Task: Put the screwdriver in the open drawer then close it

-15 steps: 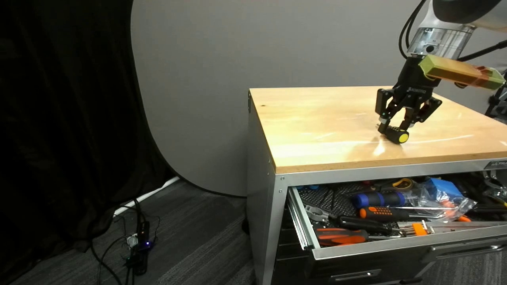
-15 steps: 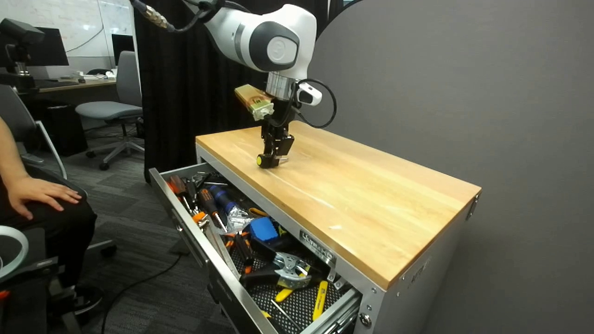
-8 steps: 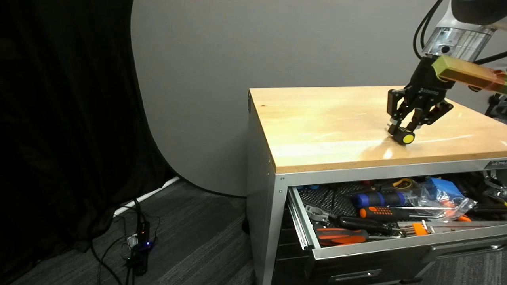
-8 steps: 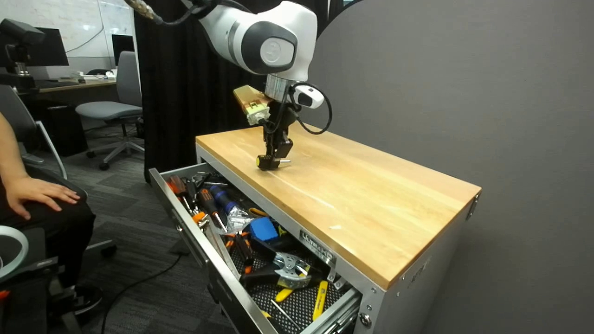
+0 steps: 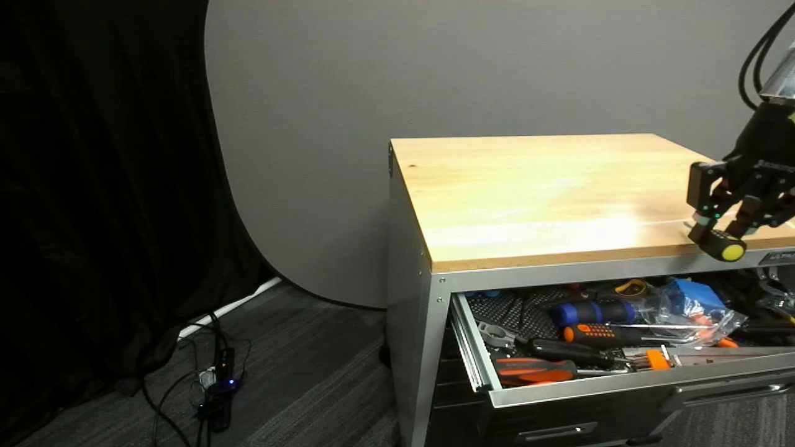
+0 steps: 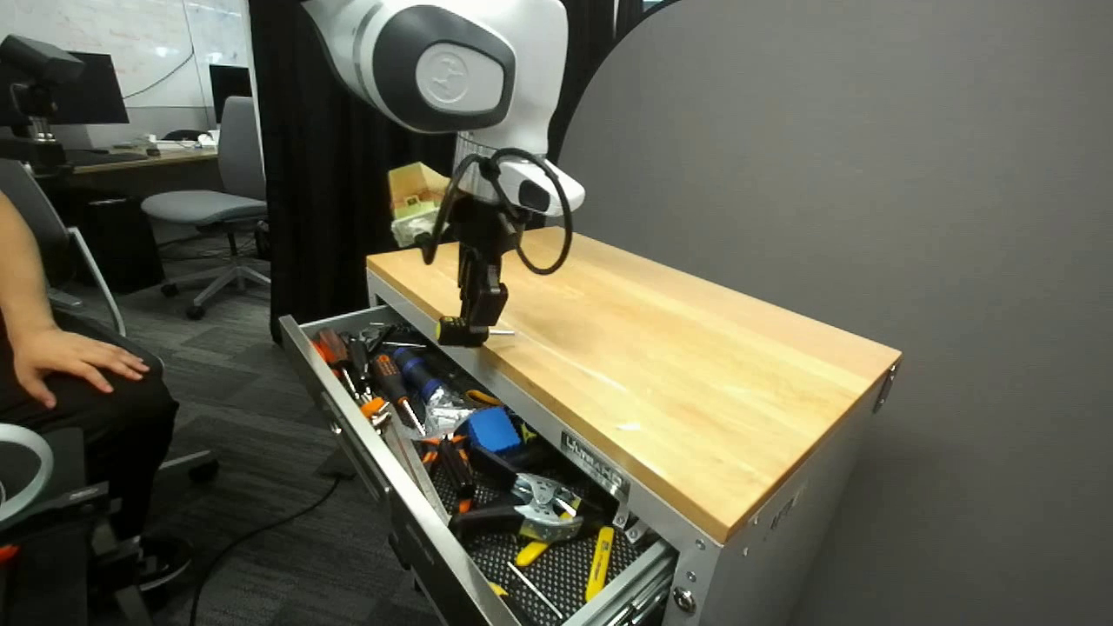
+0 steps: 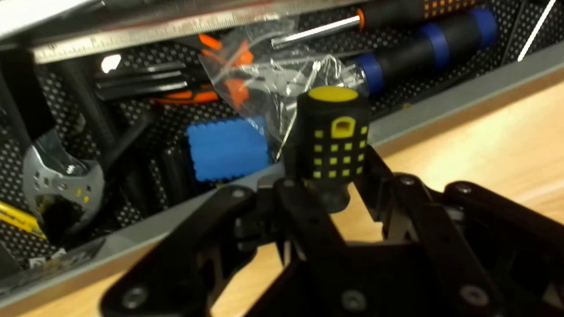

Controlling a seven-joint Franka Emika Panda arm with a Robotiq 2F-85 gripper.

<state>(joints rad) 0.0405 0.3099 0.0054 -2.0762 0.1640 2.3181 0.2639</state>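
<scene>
Wrist view and both exterior views show the screwdriver [image 7: 333, 143] at the front edge of the bench [image 6: 696, 382], clasped in the tool [image 5: 719, 232], whose fingers [image 7: 378, 180] bear on its black handle [image 6: 455, 332] from two sides. It lies roughly level, the yellow-capped end jutting out over the open drawer [image 5: 559, 391] and the metal shaft [image 6: 503, 332] pointing back across the wood; whether any part touches the bench is hard to tell.

That drawer stands pulled out from a grey cabinet [image 5: 410, 310]. Below the screwdriver in the wrist view are a clear plastic bag [image 7: 264, 83] and, beside it, a blue block [image 7: 229, 149]; a ruler [image 7: 154, 35] runs near the drawer's front wall. A blue-and-black cylinder [image 5: 595, 313] lies just beside an orange-dotted handle [image 5: 601, 336], with a red-and-black grip [image 5: 537, 370] closer to the front. Toward the drawer's other end, in an exterior view, sit a metal clamp [image 6: 543, 504] and a yellow strip [image 6: 600, 563].

Over the tool hangs the white arm [image 6: 448, 78], with a yellowish block [image 6: 416, 191] fixed at its wrist. Farther off stand a grey panel [image 5: 298, 155], a black curtain [image 5: 105, 186] and a grey chair [image 6: 209, 204]. Part of a person [image 6: 130, 443] in dark trousers shows too, well apart from the tool, and cables [image 5: 217, 400] lie on the dark carpet [image 5: 323, 397].
</scene>
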